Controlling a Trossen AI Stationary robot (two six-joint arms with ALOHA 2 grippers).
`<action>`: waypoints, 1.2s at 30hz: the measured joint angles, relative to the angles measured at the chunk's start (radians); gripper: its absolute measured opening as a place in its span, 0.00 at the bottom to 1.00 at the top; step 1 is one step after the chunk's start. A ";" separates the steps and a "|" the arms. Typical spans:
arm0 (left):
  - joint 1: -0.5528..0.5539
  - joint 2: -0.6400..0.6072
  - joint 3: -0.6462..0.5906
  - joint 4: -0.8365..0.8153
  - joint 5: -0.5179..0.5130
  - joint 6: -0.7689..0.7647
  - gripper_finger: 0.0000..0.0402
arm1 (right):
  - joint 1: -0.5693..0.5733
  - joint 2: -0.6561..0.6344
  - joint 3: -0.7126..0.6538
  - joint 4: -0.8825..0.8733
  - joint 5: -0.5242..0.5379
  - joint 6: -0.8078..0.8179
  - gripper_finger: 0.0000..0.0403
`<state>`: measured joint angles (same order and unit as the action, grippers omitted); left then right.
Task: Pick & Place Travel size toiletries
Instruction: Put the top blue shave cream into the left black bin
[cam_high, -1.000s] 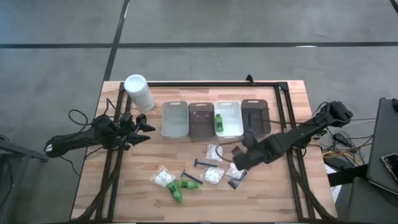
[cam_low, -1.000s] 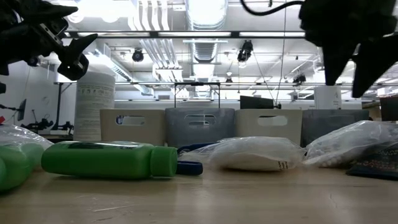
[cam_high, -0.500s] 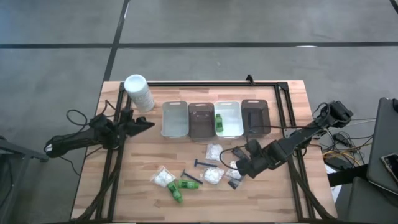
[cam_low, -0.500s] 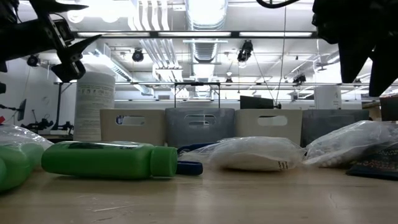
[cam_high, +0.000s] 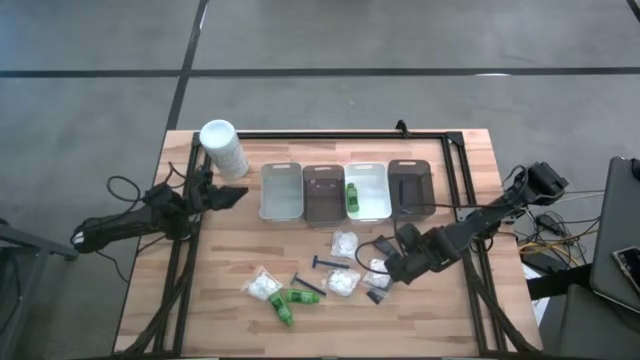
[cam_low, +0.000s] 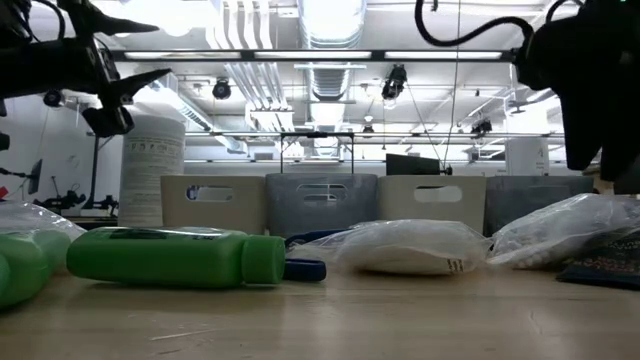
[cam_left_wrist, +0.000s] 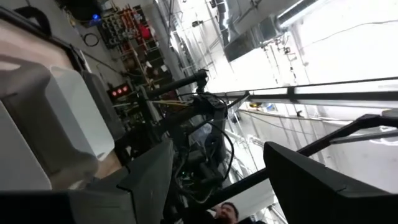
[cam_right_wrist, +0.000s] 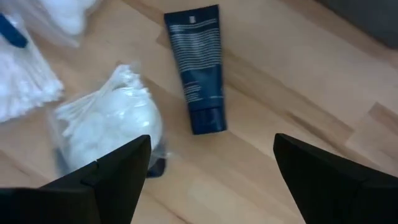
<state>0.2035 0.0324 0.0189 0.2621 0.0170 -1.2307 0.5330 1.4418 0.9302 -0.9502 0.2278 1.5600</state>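
The right gripper hovers with jaws spread wide and empty over a dark blue tube lying on the counter beside a packet of cotton swabs.

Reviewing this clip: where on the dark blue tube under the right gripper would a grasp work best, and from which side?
Probably across the flat body of the dark blue tube, above its cap, coming straight down. It lies flat on the table with bare wood along both long sides, so the open right gripper could close across its width. A clear packet lies near the cap end.
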 joint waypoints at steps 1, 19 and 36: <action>-0.001 0.003 0.001 0.000 0.000 -0.016 0.64 | 0.006 0.000 0.006 0.003 0.002 0.003 0.84; -0.051 0.394 0.254 -0.262 0.162 0.183 0.64 | 0.018 0.000 0.013 0.014 -0.051 -0.086 0.77; -0.252 0.888 0.638 -0.500 0.141 0.593 0.64 | 0.061 -0.001 0.012 -0.001 -0.068 -0.087 0.75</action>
<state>-0.0481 0.9199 0.6565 -0.2380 0.1576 -0.6381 0.5938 1.4410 0.9421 -0.9510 0.1601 1.4731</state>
